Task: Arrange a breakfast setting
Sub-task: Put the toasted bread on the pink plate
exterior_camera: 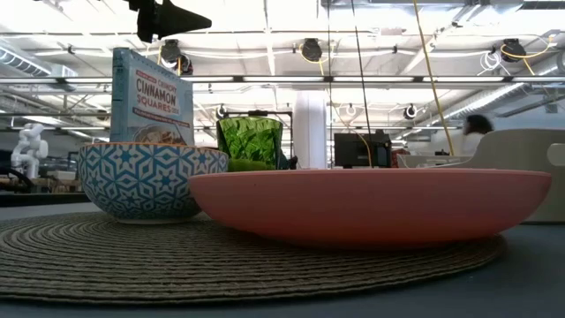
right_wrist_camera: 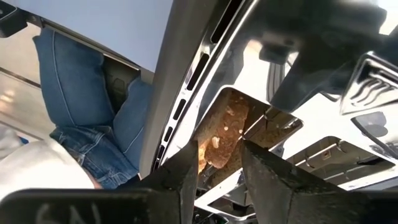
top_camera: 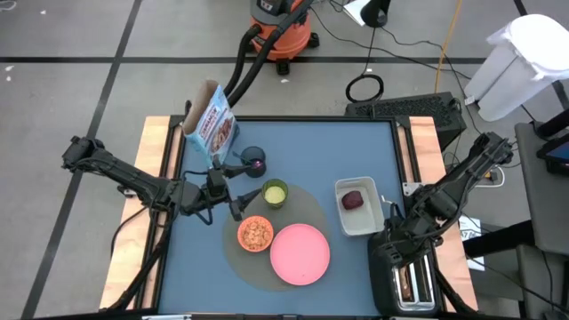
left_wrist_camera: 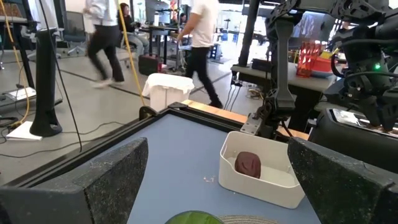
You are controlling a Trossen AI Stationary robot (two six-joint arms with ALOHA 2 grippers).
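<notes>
A round grey mat [top_camera: 313, 206] holds the pink plate [top_camera: 300, 253], the small orange bowl [top_camera: 255, 234] with cereal in it, and the green cup [top_camera: 275, 193]. The cereal box [top_camera: 211, 124] stands at the far left. Next to it is the dark blue mug [top_camera: 252, 156] with the purple spoon [top_camera: 259, 164] in it. The dark red fruit [top_camera: 353, 200] lies in the white tub [top_camera: 369, 222]. The toast slice [right_wrist_camera: 221, 134] stands in a slot of the black toaster [top_camera: 391, 286]. My left gripper [top_camera: 238, 206] is open and empty, left of the cup. My right gripper [right_wrist_camera: 219, 171] is closing on the toast.
The toaster stands at the table's near right corner, with the tub just beyond it. The blue table [top_camera: 302, 142] has bare room at its far middle and right. A person in jeans [right_wrist_camera: 81, 112] sits by the toaster. People walk in the room behind [left_wrist_camera: 199, 43].
</notes>
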